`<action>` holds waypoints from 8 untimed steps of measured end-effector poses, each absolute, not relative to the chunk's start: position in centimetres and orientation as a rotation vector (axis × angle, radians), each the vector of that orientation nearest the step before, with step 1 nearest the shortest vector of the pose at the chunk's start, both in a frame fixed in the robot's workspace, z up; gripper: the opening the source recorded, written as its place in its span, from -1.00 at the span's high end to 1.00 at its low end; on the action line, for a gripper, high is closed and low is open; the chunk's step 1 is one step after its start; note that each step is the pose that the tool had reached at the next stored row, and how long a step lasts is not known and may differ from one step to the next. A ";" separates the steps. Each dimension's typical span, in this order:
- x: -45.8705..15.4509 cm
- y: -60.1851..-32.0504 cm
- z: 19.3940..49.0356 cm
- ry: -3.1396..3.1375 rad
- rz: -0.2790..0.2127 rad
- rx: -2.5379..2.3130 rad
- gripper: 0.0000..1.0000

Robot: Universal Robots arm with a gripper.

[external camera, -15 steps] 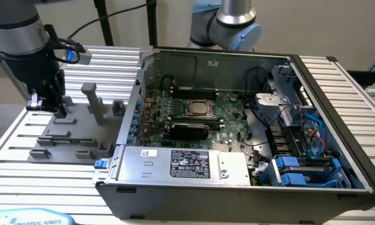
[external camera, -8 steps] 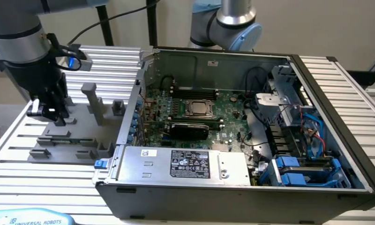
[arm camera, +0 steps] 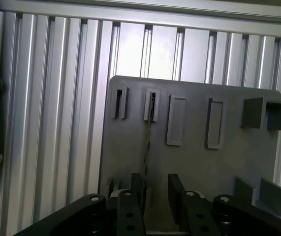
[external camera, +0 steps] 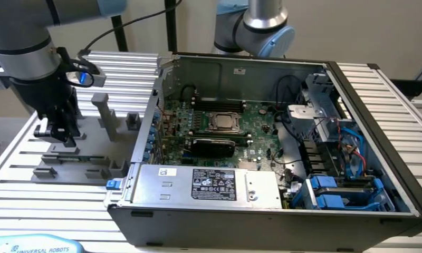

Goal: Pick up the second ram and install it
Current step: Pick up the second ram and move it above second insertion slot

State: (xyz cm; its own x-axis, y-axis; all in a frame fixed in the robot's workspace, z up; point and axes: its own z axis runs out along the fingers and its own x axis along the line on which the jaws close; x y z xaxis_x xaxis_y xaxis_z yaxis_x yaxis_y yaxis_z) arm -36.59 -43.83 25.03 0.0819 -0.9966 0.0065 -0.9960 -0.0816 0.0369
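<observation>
My gripper (arm camera: 155,191) hangs low over the grey holder plate (arm camera: 199,162), which lies on the slatted table at the exterior view's left, well apart from the motherboard (external camera: 218,126) in the open computer case (external camera: 366,137). My fingers (arm camera: 136,194) stand apart with a clear gap. The second ram (arm camera: 148,140) rises on edge in its slots and passes into that gap, closer to one finger than the other; I cannot tell whether it touches. Its long axis runs straight away from my fingertips across the plate. Edge-on it reads as a thin dark line, its colour unclear.
</observation>
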 end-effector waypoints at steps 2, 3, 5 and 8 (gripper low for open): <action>-36.6 -43.8 24.7 -2.107 -0.031 2.287 0.27; -36.6 -43.8 24.5 -2.107 -0.031 2.287 0.27; -36.6 -43.9 24.1 -2.107 -0.031 2.287 0.27; -36.6 -44.0 23.6 -2.107 -0.031 2.287 0.27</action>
State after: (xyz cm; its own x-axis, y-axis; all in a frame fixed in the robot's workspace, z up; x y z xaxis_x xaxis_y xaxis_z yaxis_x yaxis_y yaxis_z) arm -36.58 -43.96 23.58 0.0820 -0.9966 0.0064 -0.9960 -0.0817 0.0367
